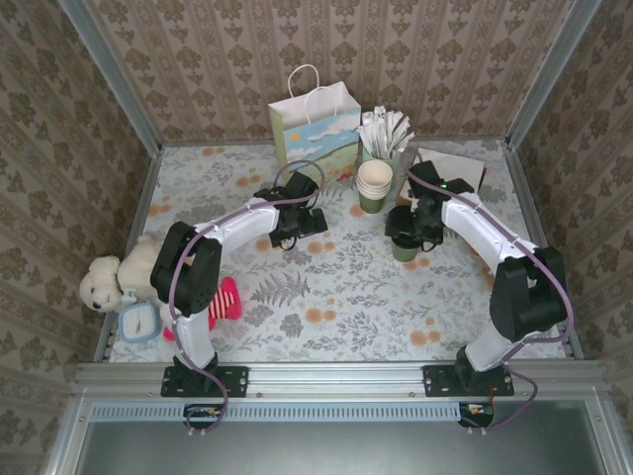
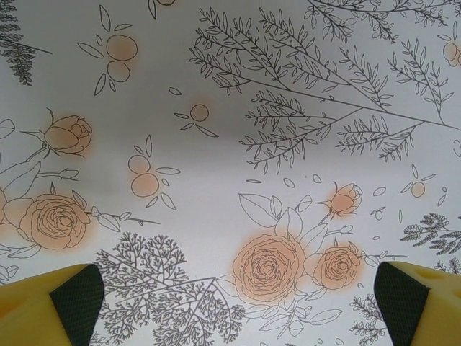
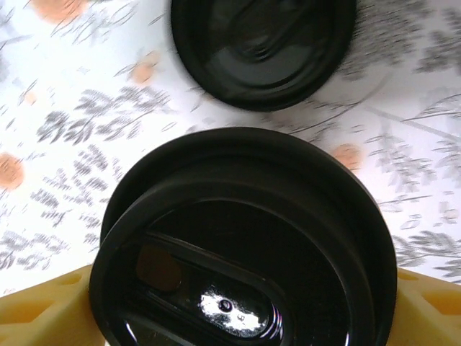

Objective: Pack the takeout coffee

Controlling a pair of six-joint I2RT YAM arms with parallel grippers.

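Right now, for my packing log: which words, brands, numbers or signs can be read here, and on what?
None can be read.
The gift bag: a sky-and-cloud picture, no lettering visible.
The takeout coffee: raised shapes on top, no legible mark.

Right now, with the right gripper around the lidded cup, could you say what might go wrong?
The right gripper straddles the takeout coffee, its grip height unclear; a squeeze near the lid might slip or pop it.
A second black lid sits just beyond it and could be knocked.
The stack of cups and the cup of sticks stand near the gift bag, so the carry might clip them.
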